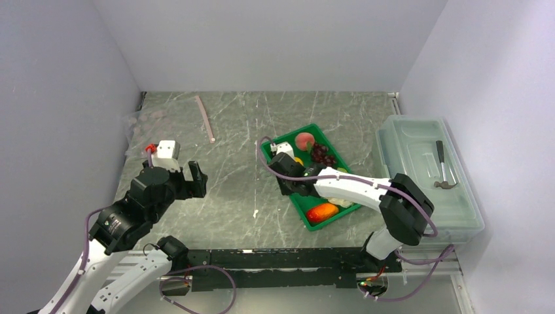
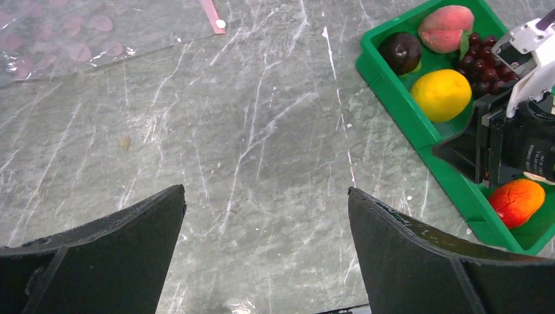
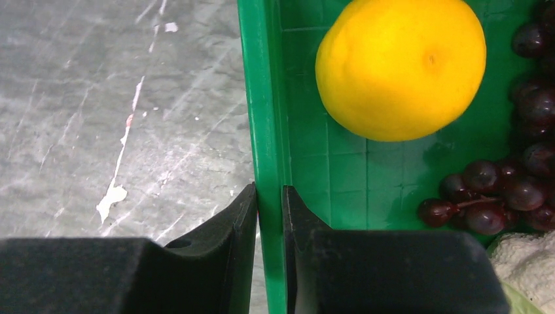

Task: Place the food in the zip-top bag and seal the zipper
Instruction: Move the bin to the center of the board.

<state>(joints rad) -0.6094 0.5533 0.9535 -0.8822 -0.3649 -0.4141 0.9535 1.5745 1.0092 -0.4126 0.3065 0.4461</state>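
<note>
two pads of right gripper (image 3: 269,196) pinching green tray (image 3: 262,98) wall, lemon (image 3: 400,65) and grapes (image 3: 517,190) inside; left gripper (image 2: 265,193) spread wide; zip-top bag (image 1: 145,121) well apart, far left. thin grip: could slip, tip tray, spill food.

The white-and-black left arm (image 1: 124,222) bends up from its base over the grey marbled worktop (image 1: 235,196). The left gripper (image 2: 265,196) hovers above the surface, its black jaws spread wide and holding nothing. The white-and-black right arm (image 1: 357,188) stretches low to the left. The right gripper (image 3: 269,196) has its jaws pinched on the side wall of the green plastic tray (image 3: 265,98).
</note>
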